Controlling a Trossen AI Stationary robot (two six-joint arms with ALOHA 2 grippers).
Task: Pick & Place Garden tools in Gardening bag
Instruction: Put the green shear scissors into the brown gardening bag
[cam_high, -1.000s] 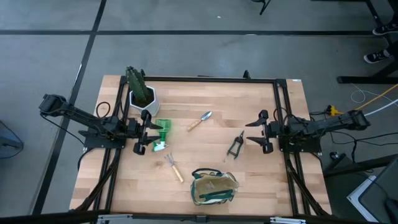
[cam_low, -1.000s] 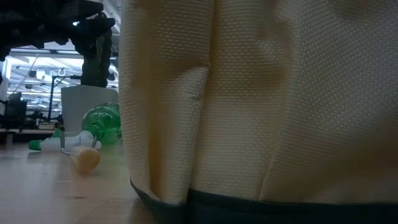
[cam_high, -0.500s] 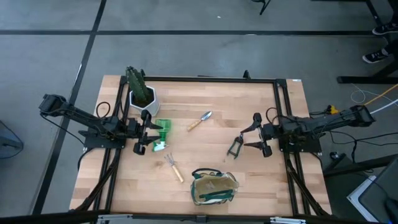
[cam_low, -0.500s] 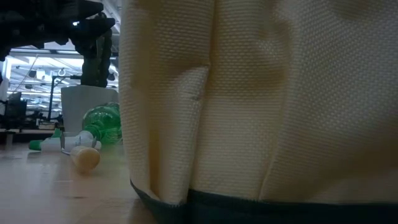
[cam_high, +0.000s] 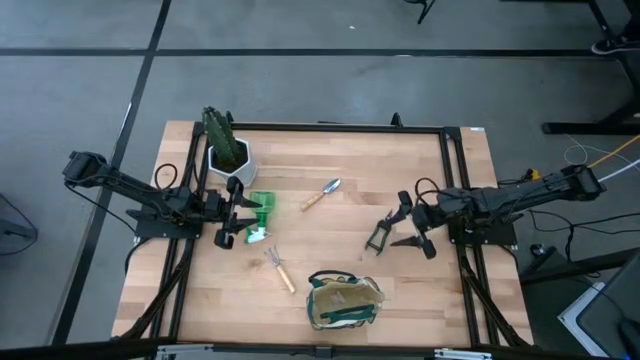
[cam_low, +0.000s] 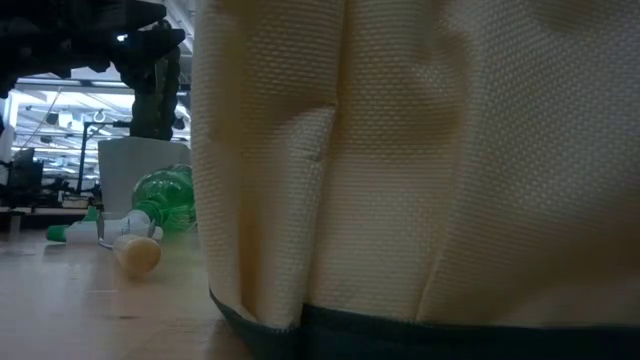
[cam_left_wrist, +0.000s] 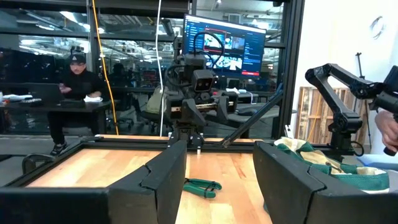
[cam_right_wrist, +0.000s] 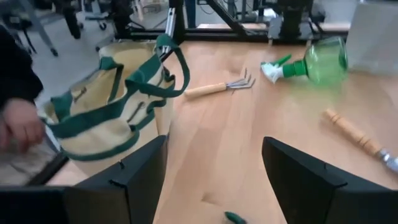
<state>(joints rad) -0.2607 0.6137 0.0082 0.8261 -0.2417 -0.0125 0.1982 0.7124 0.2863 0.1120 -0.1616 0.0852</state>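
- The middle of the bench (cam_high: 400, 170) is bare wood between the trowel (cam_high: 322, 193) and the pruning shears (cam_high: 379, 234), leaving open passage there.
- The right end effector (cam_high: 408, 227) stands with fingers spread just beside the shears, with bare wood between it and the gardening bag (cam_high: 343, 299).
- The left end effector (cam_high: 231, 210), fingers apart, has the green-and-white bottle (cam_high: 259, 212) right in front of it.
- The white pot (cam_high: 228, 160) with its cactus (cam_high: 220, 134) stands close behind the left end effector and crowds that corner.
- The rake (cam_high: 279, 269) lies between the bottle and the bag, narrowing the way there.
- A dark metal frame (cam_high: 340, 127) edges the bench.
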